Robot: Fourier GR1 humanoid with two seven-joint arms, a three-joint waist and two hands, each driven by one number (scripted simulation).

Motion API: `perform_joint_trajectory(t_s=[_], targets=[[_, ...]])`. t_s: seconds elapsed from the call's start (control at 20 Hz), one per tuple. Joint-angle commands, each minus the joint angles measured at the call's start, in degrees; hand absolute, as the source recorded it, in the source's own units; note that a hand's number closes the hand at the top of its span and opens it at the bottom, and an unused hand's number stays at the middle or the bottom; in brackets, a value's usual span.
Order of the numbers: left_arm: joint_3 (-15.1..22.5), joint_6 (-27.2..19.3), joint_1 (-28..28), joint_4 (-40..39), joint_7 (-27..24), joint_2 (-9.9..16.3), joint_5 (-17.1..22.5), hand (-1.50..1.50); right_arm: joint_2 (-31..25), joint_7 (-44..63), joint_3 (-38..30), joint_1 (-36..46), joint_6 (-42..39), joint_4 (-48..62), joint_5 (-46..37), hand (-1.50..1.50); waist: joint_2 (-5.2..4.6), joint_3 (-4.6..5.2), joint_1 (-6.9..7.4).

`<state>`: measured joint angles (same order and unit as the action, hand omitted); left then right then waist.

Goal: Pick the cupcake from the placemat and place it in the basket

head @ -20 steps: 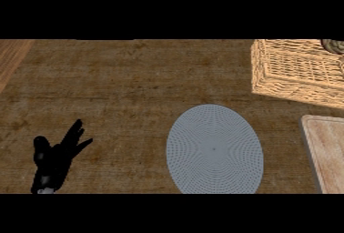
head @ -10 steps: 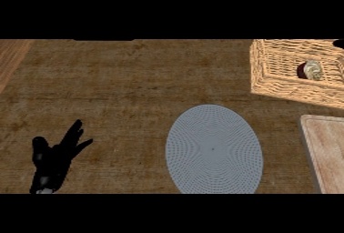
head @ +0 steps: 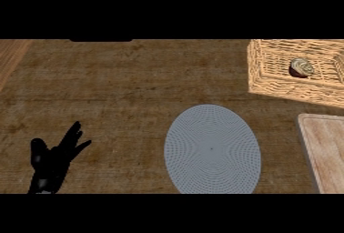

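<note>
The cupcake (head: 301, 67) is lying, apparently tipped, inside the basket (head: 269, 73) at the table's far right corner. The left robot hand (head: 52, 159) is resting near the front left edge, fingers spread apart; the right one is not showing. Any further move should avoid jostling the basket.

The cupcake (head: 301, 67) lies in the basket (head: 269, 73) (far right), behind the placemat (head: 212, 150).

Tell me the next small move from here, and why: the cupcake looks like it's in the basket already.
Probably none beyond keeping clear: the cupcake lies inside the basket, on its side as far as I can tell, and the placemat is bare. Only the left hand shows, open, resting at the lower left; the right hand is out of view. I'd hold still and call the placement done.
</note>
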<state>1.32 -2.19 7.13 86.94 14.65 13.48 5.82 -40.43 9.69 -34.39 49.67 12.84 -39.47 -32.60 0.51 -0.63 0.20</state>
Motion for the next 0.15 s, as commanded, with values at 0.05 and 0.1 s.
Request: perform_joint_trajectory(t_s=[0.05,0.1], targets=[[-0.24,0.65,0.82,-3.77,1.95,-0.15,0.03,0.00,-4.07,0.78,-2.88,-4.52,-1.83,-2.05,3.00,-1.50,-0.42,0.64,-0.66],[-1.46,2.11,0.94,-3.32,3.95,1.62,1.47,0.00,-6.82,0.65,-4.77,-5.05,-4.10,-1.10,4.45,-1.50,-0.42,0.62,-0.87]])
